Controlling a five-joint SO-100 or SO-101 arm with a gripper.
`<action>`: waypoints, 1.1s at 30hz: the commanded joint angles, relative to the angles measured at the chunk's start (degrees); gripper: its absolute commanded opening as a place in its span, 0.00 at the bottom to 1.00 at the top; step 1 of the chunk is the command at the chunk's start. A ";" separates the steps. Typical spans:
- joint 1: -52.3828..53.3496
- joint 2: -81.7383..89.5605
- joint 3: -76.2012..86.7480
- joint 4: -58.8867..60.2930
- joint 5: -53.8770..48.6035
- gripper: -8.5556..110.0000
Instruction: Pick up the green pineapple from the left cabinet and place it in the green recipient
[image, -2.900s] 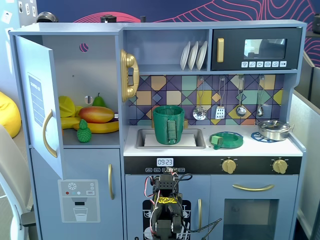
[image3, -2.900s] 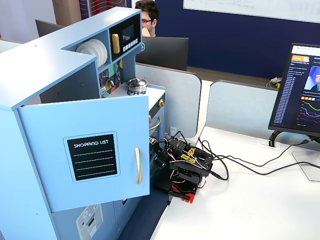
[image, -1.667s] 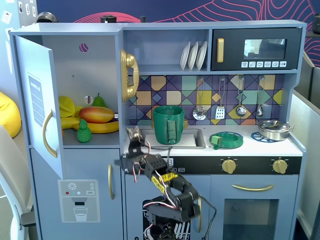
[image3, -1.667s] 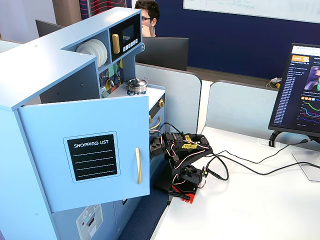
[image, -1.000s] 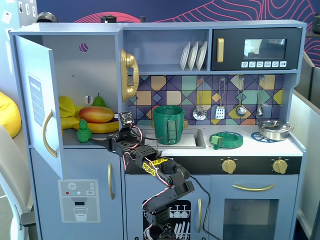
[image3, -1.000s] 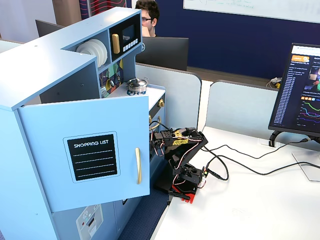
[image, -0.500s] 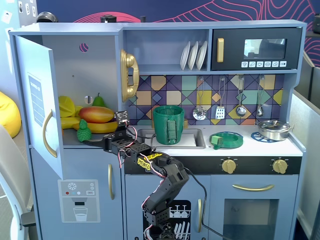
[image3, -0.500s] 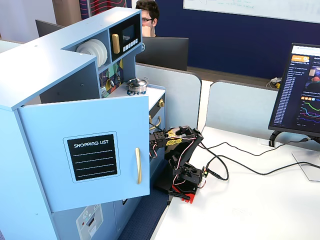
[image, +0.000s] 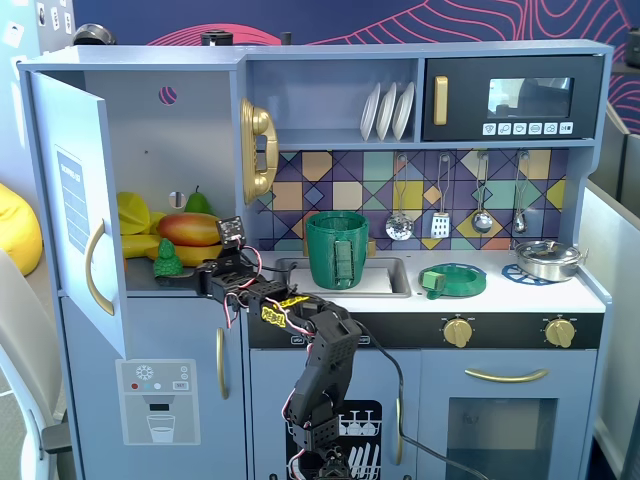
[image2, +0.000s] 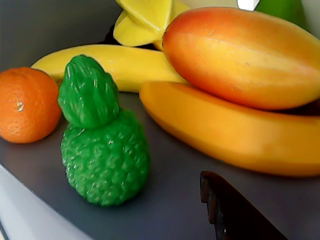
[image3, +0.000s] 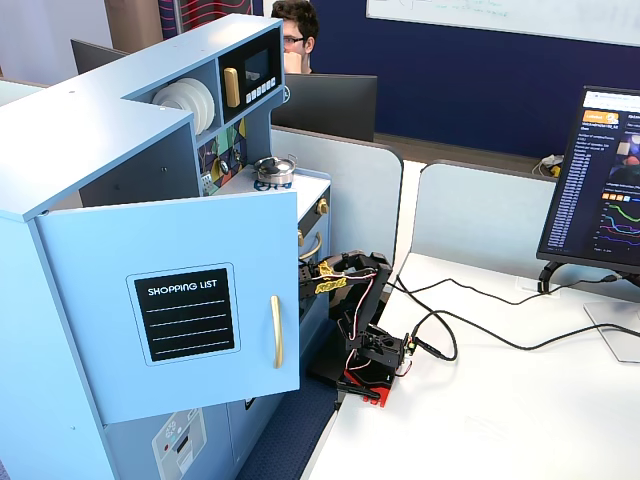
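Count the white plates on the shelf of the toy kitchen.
3. They stand on edge side by side on the open shelf left of the microwave in a fixed view: left plate, middle plate, right plate. More may hide behind them.

The dark tabletop (image2: 175, 200) inside the left cabinet (image: 140, 130) carries the green pineapple (image2: 102, 145) upright, an orange (image2: 27, 105) beside it, two bananas (image2: 225, 135) and a mango (image2: 245, 55).

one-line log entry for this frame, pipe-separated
phase: reach | gripper: at left cabinet shelf, open | green pineapple: upright on shelf, ungrasped | green recipient: in sink, empty-looking
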 joint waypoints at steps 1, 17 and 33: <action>-0.79 -1.85 -5.71 -2.81 -0.88 0.51; -1.58 -13.89 -17.93 -2.64 -1.67 0.50; -2.11 -22.50 -28.48 1.93 -2.46 0.31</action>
